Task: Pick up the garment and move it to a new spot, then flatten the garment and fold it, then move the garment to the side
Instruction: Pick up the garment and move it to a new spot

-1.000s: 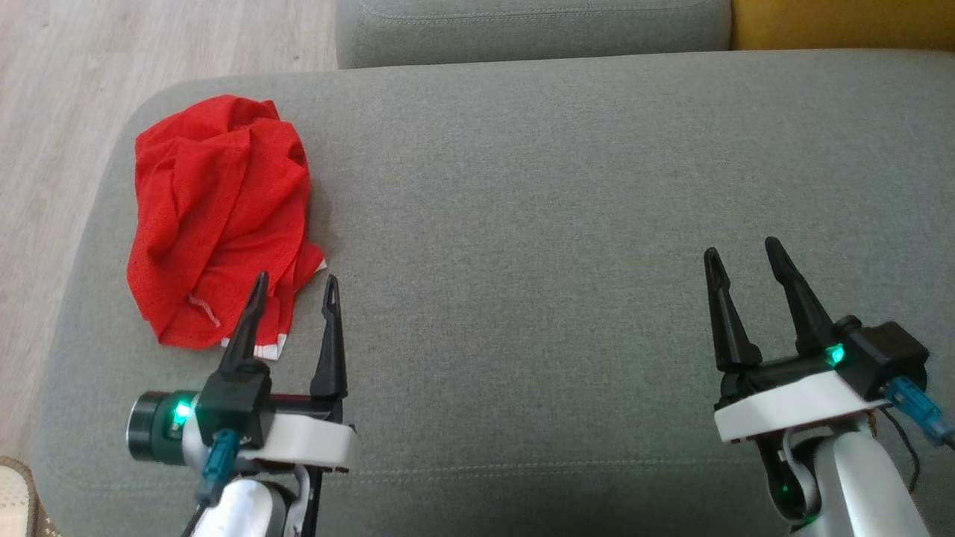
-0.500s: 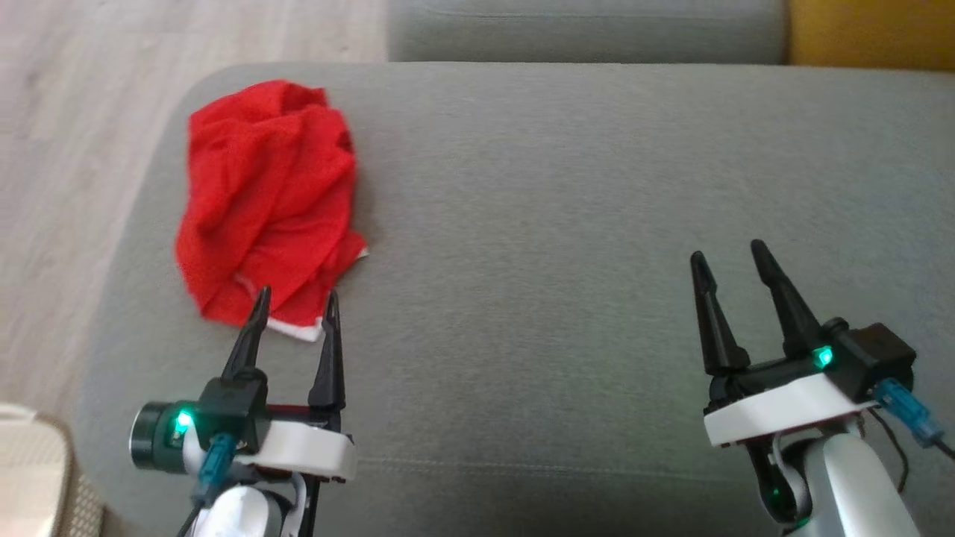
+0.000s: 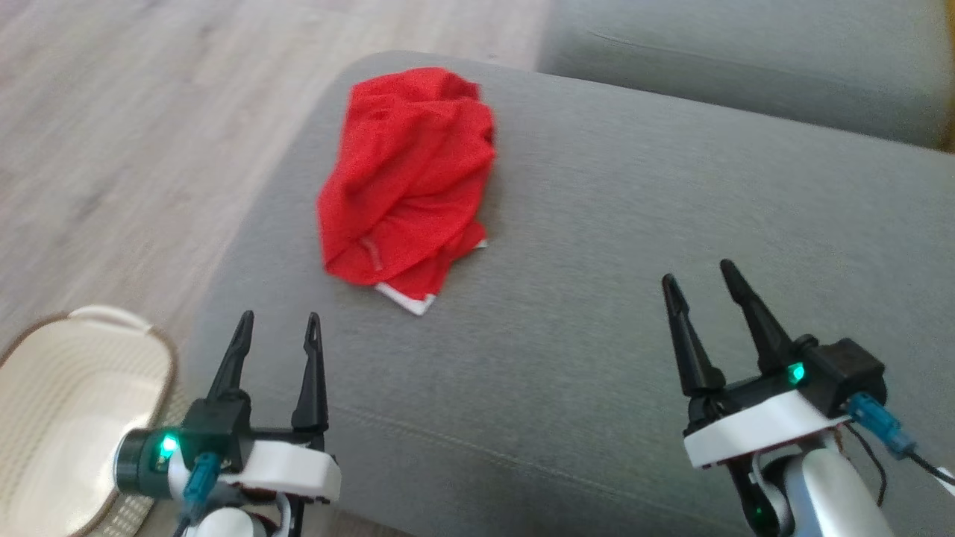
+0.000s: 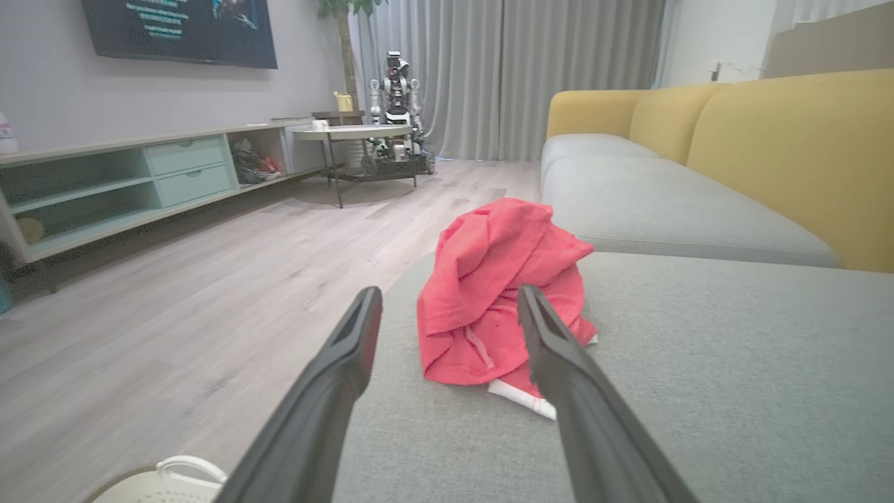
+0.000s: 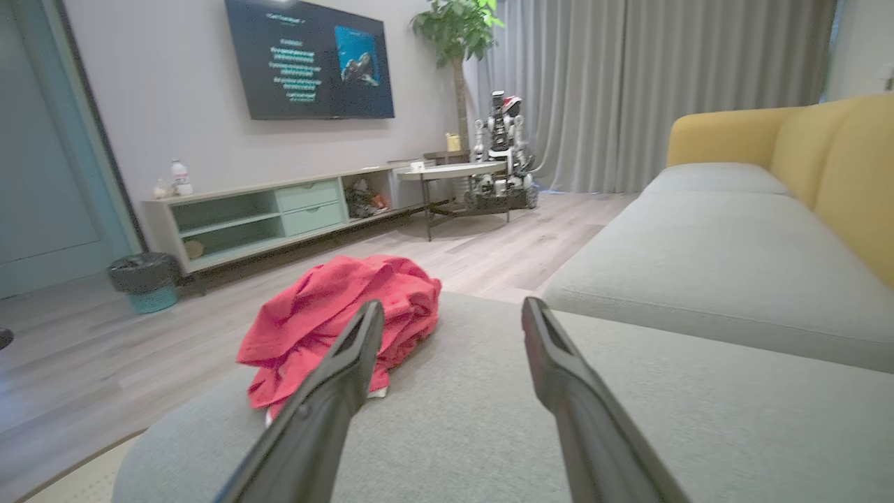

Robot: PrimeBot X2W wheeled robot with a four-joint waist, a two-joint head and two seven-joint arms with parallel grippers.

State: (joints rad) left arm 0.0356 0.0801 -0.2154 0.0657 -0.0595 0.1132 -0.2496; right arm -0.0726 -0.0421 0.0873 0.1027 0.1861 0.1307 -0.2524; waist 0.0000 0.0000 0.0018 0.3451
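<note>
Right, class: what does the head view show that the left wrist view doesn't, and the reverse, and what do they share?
Head view, not left wrist: the open right gripper. Left wrist, not head: a wall television, a low cabinet, another robot by the curtains. Both: the crumpled red garment on the grey cushion, the open left gripper, a pale basket.
</note>
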